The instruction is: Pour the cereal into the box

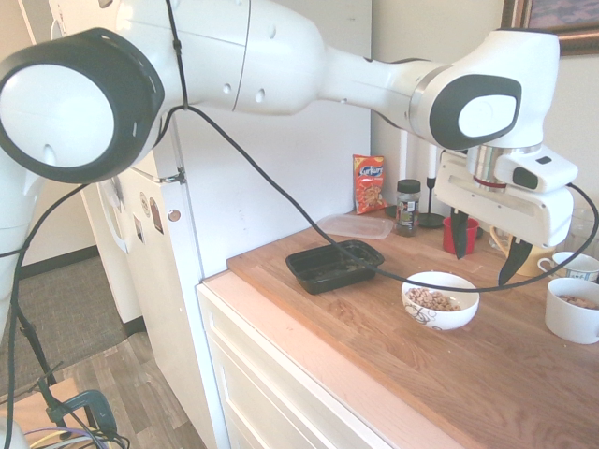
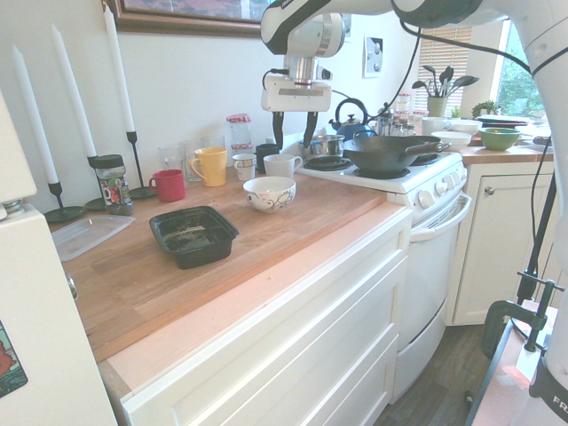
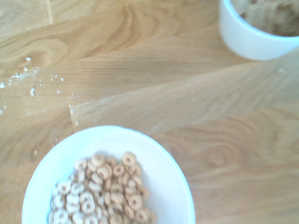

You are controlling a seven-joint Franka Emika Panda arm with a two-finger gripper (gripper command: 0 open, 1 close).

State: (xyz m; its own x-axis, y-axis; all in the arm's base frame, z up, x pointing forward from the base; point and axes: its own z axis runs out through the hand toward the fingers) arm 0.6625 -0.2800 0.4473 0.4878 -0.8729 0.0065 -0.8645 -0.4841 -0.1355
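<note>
On the wooden countertop (image 1: pixel 393 346), we are using the white bowl with dark swirls (image 1: pixel 440 300) as our landmark. We are seeing the cereal (image 3: pixel 100 193), small light-brown rings, lying loose inside that bowl, filling only part of its bottom. We are holding our two-finger gripper (image 1: pixel 485 247) in the air above and just behind the bowl, pointing straight down, its dark fingers (image 1: pixel 458 234) standing wide apart with nothing between them. The shallow black rectangular plastic tray (image 1: pixel 334 265), the box of the task, is sitting on the counter well apart from the bowl, toward the white refrigerator (image 1: pixel 234 178), with some residue on its floor. A clear flat plastic container (image 1: pixel 356 225) is lying beyond the tray. Behind the bowl, a red cup (image 2: pixel 168 185) and a yellow mug (image 2: pixel 209 166) are standing near the wall. A plain white mug (image 1: pixel 572 311) is standing near the bowl on the side away from the tray.
</note>
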